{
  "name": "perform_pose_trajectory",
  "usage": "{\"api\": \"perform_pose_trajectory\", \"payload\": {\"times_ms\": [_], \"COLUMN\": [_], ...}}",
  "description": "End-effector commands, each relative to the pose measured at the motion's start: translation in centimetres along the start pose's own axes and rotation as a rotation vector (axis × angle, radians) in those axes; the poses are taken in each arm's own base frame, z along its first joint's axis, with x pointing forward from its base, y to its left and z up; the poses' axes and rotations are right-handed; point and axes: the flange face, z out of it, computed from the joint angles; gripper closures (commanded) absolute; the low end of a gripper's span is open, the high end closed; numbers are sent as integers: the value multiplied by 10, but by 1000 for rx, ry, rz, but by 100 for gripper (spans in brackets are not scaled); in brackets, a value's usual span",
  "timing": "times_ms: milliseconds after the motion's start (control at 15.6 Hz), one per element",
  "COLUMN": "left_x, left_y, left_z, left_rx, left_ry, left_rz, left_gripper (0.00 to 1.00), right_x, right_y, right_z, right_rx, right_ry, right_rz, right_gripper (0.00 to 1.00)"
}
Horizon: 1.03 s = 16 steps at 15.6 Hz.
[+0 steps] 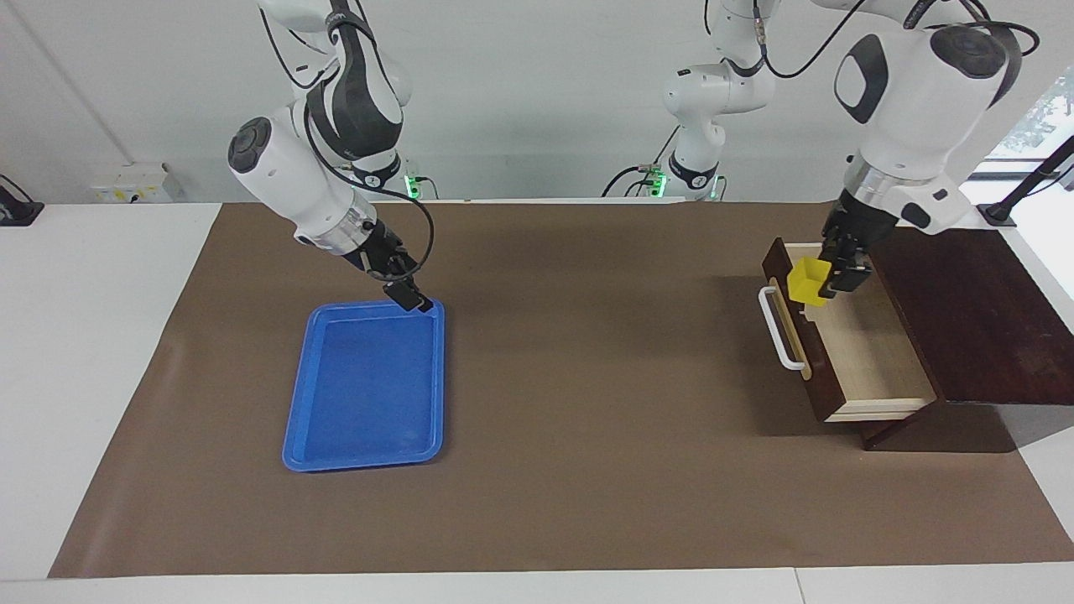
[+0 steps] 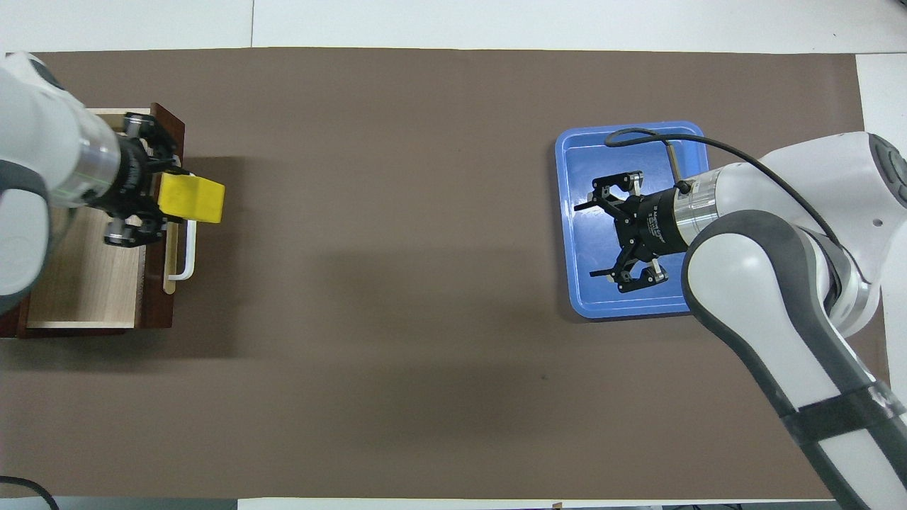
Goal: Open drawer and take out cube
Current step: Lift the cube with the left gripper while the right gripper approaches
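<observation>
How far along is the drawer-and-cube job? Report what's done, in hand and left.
Done: the drawer stands pulled open, its pale inside showing. In hand: the left gripper is shut on the yellow cube, raised over the drawer's front edge. The right gripper hangs open over the blue tray. Left: carrying the cube clear and setting it down, possibly in the tray.

My left gripper [image 1: 826, 281] is clamped on the cube [image 1: 807, 281] in the air over the open drawer [image 1: 864, 352], which stands pulled out of its box [image 1: 982, 319] at my left arm's end of the table. My right gripper [image 1: 409, 298] hangs spread over the tray [image 1: 369, 445] at my right arm's end, well apart from the drawer. Tray and box both rest on the mat [image 1: 587, 403].
</observation>
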Motion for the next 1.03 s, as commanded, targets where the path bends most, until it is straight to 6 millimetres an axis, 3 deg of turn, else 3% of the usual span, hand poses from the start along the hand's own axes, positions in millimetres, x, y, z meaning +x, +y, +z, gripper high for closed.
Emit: {"api": "perform_pose_trajectory", "payload": {"times_ms": [0,129,321,450,643,835,964], "left_x": [-39,-84,-155,-195,-217,-229,-235], "left_y": [-10,-28,-49,-52,-47,-51,-56], "left_z": [7,21,33,59,94,97,99], "left_rx": [3,-26,-26,-7,-19,-49,-48], "left_ry": [-89,-126,-149,-156,-178,-204,-205], "left_rz": [-173,-249,-299,-338,-360,-356,-344], "left_gripper": [100,100,100,100,100,100,100], "right_x": [-8,-29,-44,-55,-54,-58,-63], "right_y": [4,8,11,13,11,-6,-4], "right_z": [21,44,54,68,84,103,119], "right_rx": [49,50,44,20,14,5,-9], "right_ry": [-87,-129,-175,-195,-235,-242,-239], "right_rz": [101,109,102,85,41,7,-45], "right_gripper": [0,0,0,0,0,0,0]}}
